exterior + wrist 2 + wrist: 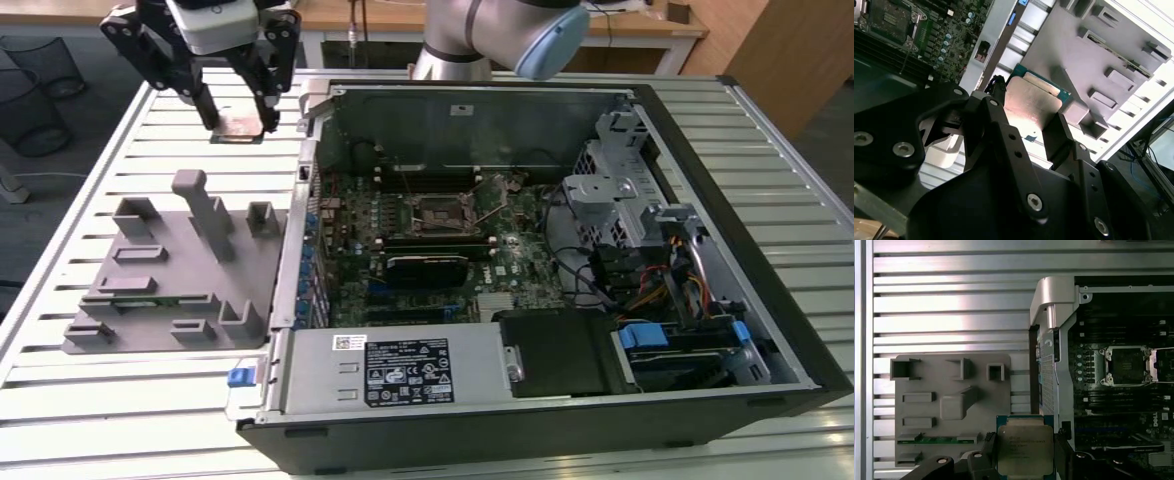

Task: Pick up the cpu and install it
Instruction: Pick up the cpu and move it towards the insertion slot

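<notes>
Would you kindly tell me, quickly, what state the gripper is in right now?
Gripper: shut on the cpu, which sits between its fingers.

Overall light: bright, even, from above; the slatted table (pixel 107 400) reads pale in the exterior view.
Shadows: soft and short beside the grey tray's (pixel 167 285) blocks; computer case (pixel 481 115) interior dim.
Glare: pinkish-white sheen on the cpu (pixel 1035 102) top in the second wrist view; a bright band across the table slats in the first wrist view.
Focus: gripper (pixel 1028 107) links nearest the lens dark and soft.
</notes>
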You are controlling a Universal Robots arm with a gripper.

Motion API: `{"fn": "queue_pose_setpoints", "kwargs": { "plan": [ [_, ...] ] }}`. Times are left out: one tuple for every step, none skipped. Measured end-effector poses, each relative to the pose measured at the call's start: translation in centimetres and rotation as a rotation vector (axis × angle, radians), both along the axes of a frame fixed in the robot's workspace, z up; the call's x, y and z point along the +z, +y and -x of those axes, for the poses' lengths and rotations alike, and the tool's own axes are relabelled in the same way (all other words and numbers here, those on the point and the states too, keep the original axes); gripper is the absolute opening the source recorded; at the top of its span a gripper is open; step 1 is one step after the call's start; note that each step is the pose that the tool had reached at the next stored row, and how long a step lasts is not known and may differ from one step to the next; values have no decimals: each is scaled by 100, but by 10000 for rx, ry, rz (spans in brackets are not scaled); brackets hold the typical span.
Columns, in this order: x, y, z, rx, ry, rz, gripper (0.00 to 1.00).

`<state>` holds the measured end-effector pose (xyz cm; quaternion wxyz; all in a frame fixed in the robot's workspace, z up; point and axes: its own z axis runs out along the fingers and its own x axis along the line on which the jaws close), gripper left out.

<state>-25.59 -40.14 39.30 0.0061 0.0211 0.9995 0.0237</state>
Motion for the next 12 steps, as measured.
{"fn": "queue_pose_setpoints", "kwargs": {
  "plan": [
    [0,0,-11,0,0,0,54],
    [0,0,-22,1,0,0,54],
    [0,0,-32,0,0,0,54],
    [0,0,-43,0,0,0,54],
    [0,0,-54,0,0,0,54],
    [0,0,-66,1,0,0,54],
    [0,0,-77,1,1,0,54],
    [0,0,-88,0,0,0,54],
    [0,0,-99,0,0,0,54],
    [0,0,-109,0,0,0,54],
    [0,0,-120,0,0,0,54],
    [0,0,-132,0,0,0,54]
  ]
}}
